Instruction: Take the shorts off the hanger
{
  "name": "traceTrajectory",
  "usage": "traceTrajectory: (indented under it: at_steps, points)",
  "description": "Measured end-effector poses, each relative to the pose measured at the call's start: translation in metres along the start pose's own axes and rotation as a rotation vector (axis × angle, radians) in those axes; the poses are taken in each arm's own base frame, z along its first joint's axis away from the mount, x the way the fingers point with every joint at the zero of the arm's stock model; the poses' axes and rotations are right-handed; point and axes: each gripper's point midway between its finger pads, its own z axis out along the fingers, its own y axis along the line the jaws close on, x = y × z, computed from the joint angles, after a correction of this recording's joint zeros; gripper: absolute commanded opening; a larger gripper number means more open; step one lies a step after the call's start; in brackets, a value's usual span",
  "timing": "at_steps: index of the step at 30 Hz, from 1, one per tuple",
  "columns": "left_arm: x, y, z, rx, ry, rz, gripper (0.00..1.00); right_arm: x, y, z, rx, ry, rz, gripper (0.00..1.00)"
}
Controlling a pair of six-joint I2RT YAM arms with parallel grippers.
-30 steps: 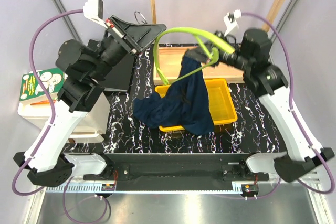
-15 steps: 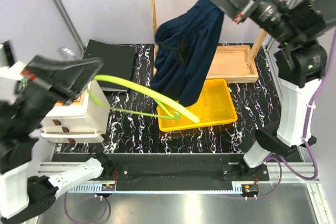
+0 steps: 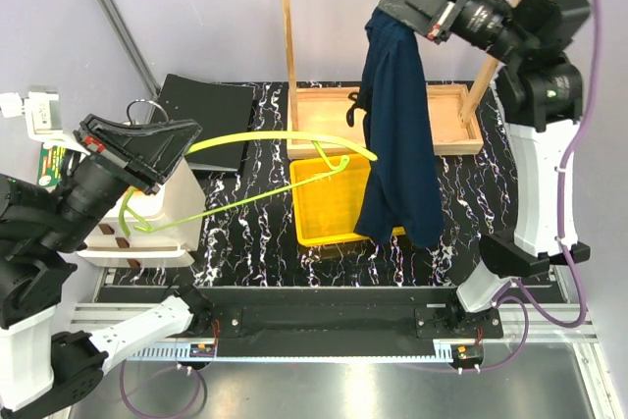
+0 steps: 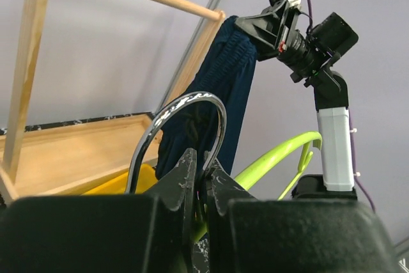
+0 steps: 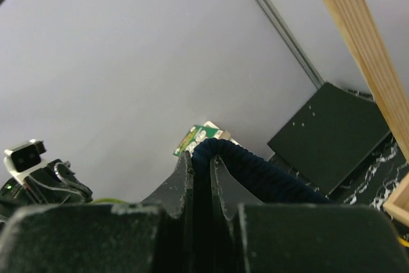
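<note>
While the right gripper [image 3: 381, 15] pinches the waistband [image 5: 255, 167], the shorts [image 3: 397, 134] hang limp, soft and light by the look of them, seemingly free of the hanger [image 3: 294, 134]. Over on the other side, the left gripper [image 4: 203, 165] is clamped on its stiff metal hook [image 4: 185, 103].

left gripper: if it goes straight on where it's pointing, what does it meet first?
Apart from the hanger it grips, probably the shorts hanging from the right gripper: in its wrist view they lie straight beyond the left gripper. Depth is uncertain.
</note>
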Motion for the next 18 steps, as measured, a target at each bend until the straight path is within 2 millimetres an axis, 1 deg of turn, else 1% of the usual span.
traceTrajectory:
  at_steps: [1, 2, 4, 6, 8, 12, 15, 18]
  points:
    - [0.003, 0.003, 0.001, -0.013, 0.006, 0.006, 0.0, 0.008, -0.012, 0.005, 0.013, 0.026, 0.02, 0.0]
    - [0.004, 0.005, 0.001, -0.02, 0.011, 0.01, 0.0, 0.013, -0.019, 0.008, 0.022, 0.042, 0.035, 0.0]
    - [0.007, 0.01, 0.002, -0.035, 0.018, 0.019, 0.0, 0.029, -0.036, 0.016, 0.042, 0.089, 0.068, 0.0]
    - [0.009, 0.012, 0.003, -0.044, 0.021, 0.024, 0.0, 0.042, -0.041, 0.023, 0.041, 0.124, 0.085, 0.0]
    - [0.011, 0.014, 0.004, -0.052, 0.024, 0.028, 0.0, 0.058, -0.038, 0.034, 0.015, 0.166, 0.099, 0.0]
    - [0.014, 0.018, 0.006, -0.066, 0.03, 0.034, 0.0, 0.085, -0.022, 0.049, -0.05, 0.236, 0.117, 0.0]
    - [0.016, 0.022, 0.007, -0.079, 0.032, 0.036, 0.0, 0.093, -0.014, 0.052, -0.081, 0.257, 0.118, 0.0]
    - [0.018, 0.024, 0.007, -0.085, 0.037, 0.039, 0.0, 0.095, -0.017, 0.054, -0.085, 0.253, 0.109, 0.0]
